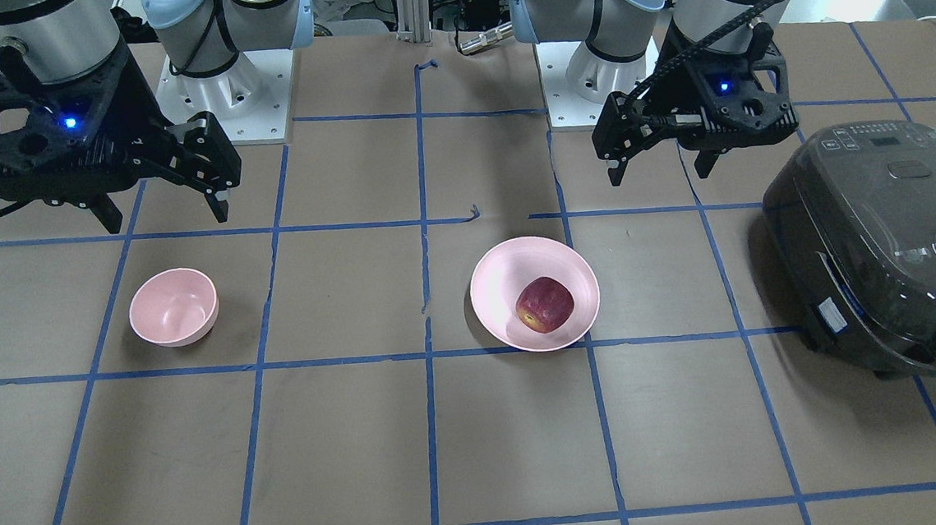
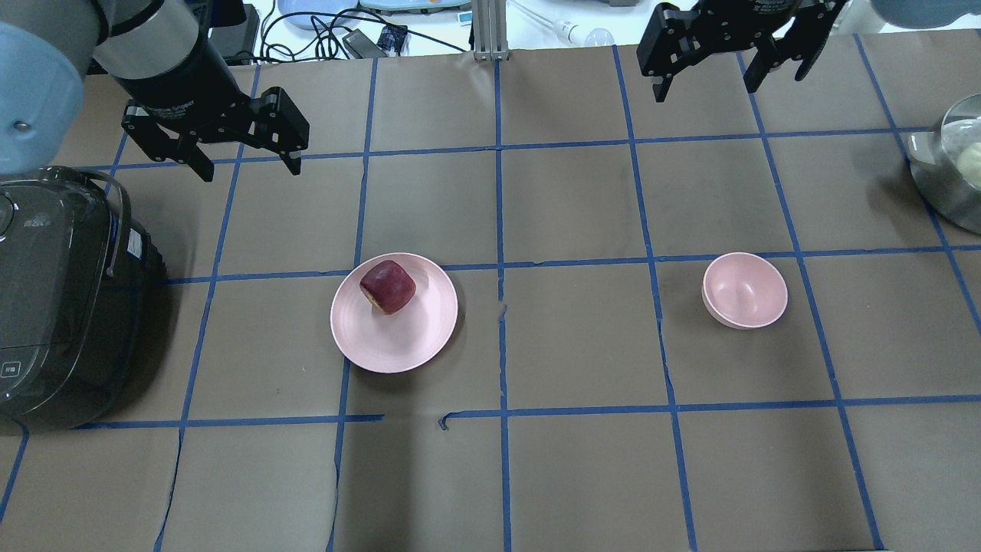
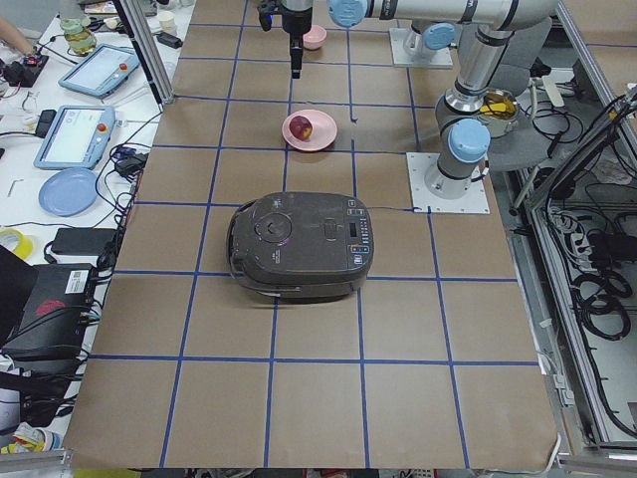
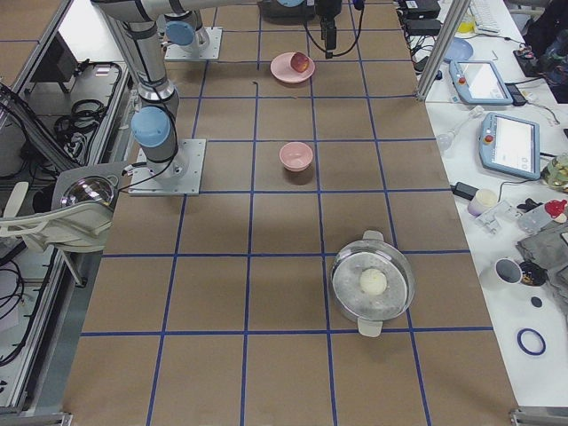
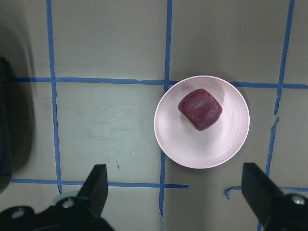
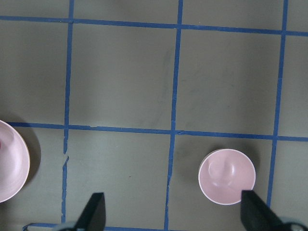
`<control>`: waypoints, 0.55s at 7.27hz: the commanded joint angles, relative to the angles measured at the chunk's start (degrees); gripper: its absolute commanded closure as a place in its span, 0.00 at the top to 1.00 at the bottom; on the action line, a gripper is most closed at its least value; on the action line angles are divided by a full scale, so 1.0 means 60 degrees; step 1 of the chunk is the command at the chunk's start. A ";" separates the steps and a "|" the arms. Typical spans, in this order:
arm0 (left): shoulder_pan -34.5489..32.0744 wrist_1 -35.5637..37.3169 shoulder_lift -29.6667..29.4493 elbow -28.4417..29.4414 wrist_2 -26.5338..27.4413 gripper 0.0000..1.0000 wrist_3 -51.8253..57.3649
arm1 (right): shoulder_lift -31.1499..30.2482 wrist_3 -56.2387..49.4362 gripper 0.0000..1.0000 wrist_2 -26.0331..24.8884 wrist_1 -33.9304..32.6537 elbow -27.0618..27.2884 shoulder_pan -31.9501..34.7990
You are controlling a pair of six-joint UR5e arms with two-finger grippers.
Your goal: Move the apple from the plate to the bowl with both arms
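The dark red apple (image 2: 388,287) lies on the pale pink plate (image 2: 398,337), left of the table's middle in the overhead view. They also show in the front view as apple (image 1: 545,304) and plate (image 1: 502,281), and in the left wrist view as apple (image 5: 200,109) and plate (image 5: 192,149). The empty pink bowl (image 2: 745,290) (image 1: 174,306) (image 6: 226,176) stands to the right. My left gripper (image 2: 249,164) (image 1: 659,173) hangs open and empty, high above the table behind the plate. My right gripper (image 2: 705,83) (image 1: 168,217) hangs open and empty behind the bowl.
A dark rice cooker (image 2: 61,299) (image 1: 887,241) sits at the table's left end, near the plate. A steel pot (image 2: 954,165) with a pale round thing in it stands at the right edge. Blue tape lines grid the brown tabletop.
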 commanded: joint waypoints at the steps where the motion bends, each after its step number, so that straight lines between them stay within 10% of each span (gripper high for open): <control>1: -0.0006 0.0017 -0.0059 0.0012 0.0099 1.00 0.0000 | -0.0014 0.0000 1.00 -0.0001 0.0014 0.0001 0.0009; 4: 0.0008 0.0017 -0.0103 -0.0003 -0.0017 1.00 0.0000 | -0.0014 0.0000 1.00 -0.0001 -0.0001 0.0001 0.0024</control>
